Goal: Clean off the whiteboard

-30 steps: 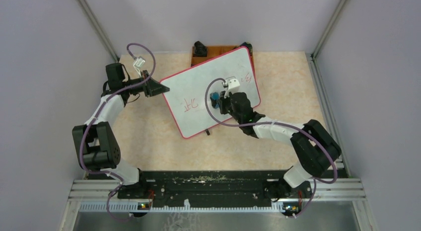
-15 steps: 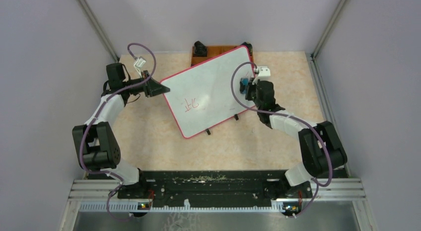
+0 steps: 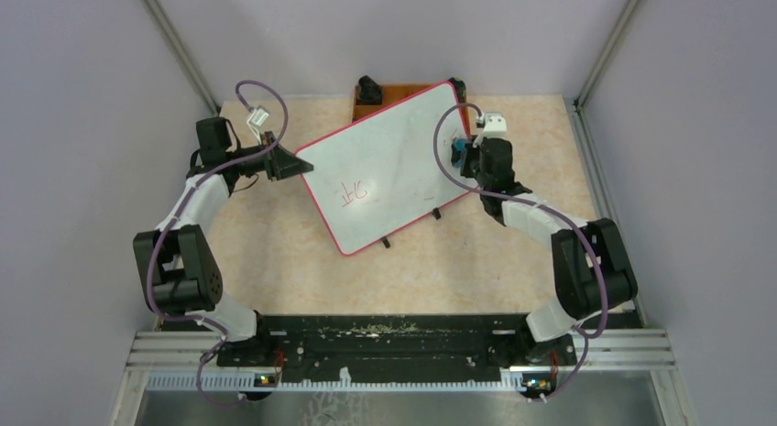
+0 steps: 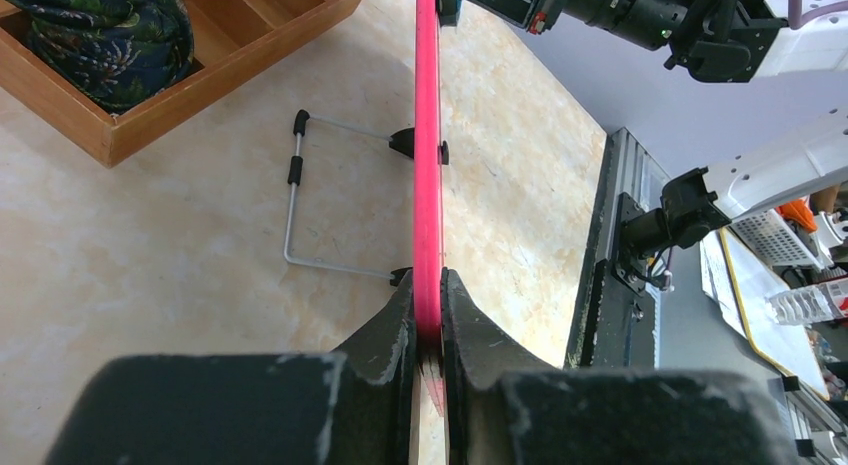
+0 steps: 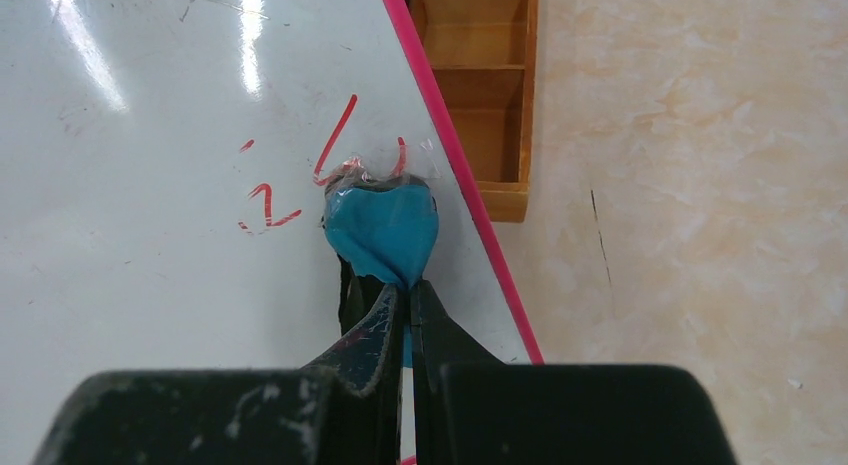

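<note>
The whiteboard (image 3: pixel 385 165) with its red rim stands tilted on the table's middle, red characters (image 3: pixel 353 192) on its lower left. My left gripper (image 3: pixel 300 165) is shut on the board's left edge; the left wrist view shows the red rim (image 4: pixel 428 185) edge-on between the jaws. My right gripper (image 3: pixel 461 154) is shut on a blue eraser (image 5: pixel 382 225), pressed on the board near its right rim (image 5: pixel 470 185). Red stroke remnants (image 5: pixel 265 200) lie just beside the eraser in the right wrist view.
A brown wooden tray (image 3: pixel 403 94) sits behind the board, holding a dark patterned cloth (image 4: pixel 110 35). The board's wire stand (image 4: pixel 295 210) and black feet (image 3: pixel 436 214) rest on the beige tabletop. Grey walls enclose both sides.
My right gripper with the blue eraser moved from the board's middle to its right edge. The red characters at the upper right are mostly wiped. The board shifted slightly. The left arm held still.
</note>
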Available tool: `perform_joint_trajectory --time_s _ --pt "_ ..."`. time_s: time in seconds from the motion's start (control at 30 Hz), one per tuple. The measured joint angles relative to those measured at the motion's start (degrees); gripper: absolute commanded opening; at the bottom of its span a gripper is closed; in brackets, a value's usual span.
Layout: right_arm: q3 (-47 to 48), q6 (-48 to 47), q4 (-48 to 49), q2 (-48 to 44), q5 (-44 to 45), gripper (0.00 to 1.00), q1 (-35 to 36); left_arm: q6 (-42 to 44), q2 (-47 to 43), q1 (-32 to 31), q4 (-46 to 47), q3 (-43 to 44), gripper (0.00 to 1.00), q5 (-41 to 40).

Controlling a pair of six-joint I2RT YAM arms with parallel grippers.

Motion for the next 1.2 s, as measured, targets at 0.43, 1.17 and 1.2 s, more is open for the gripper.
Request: perform_joint_trajectory --time_s 0.43,1.17,1.2 --pt "9.46 0.00 -2.71 0.66 -4.31 0.00 1.95 0.87 0.00 0.04 -0.26 0.02 0.00 0.15" --pt "14.58 -0.61 -4.09 4.52 -2.82 0.00 0.79 0.87 0.00 0.00 -1.01 0.28 0.00 0.22" --pt "12.96 -0.61 -4.20 3.96 -2.25 0.00 0.59 0.90 0.02 0.00 -1.01 0.28 0.00 0.24"
